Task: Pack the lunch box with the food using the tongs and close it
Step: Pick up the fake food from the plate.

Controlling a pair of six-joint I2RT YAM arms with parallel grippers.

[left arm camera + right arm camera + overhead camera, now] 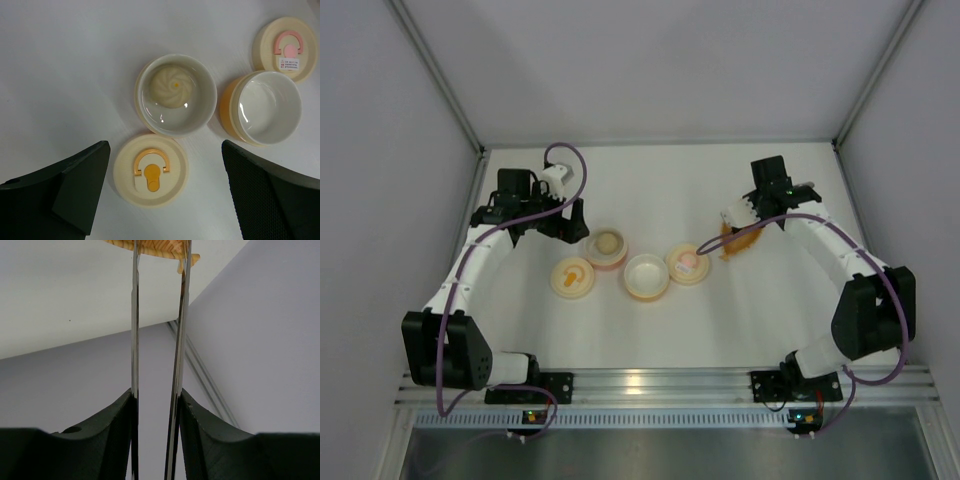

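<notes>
The left arm (480,255) stretches forward, left of the empty bowl (646,275), and the left gripper (162,150) faces down with its jaws spread wide. Right of that bowl, the right arm (840,250) bends inward. The right gripper (156,400) clamps the tongs (135,340). The beige ball (172,86) sits in the tub (145,107) just left of the bowl.
</notes>
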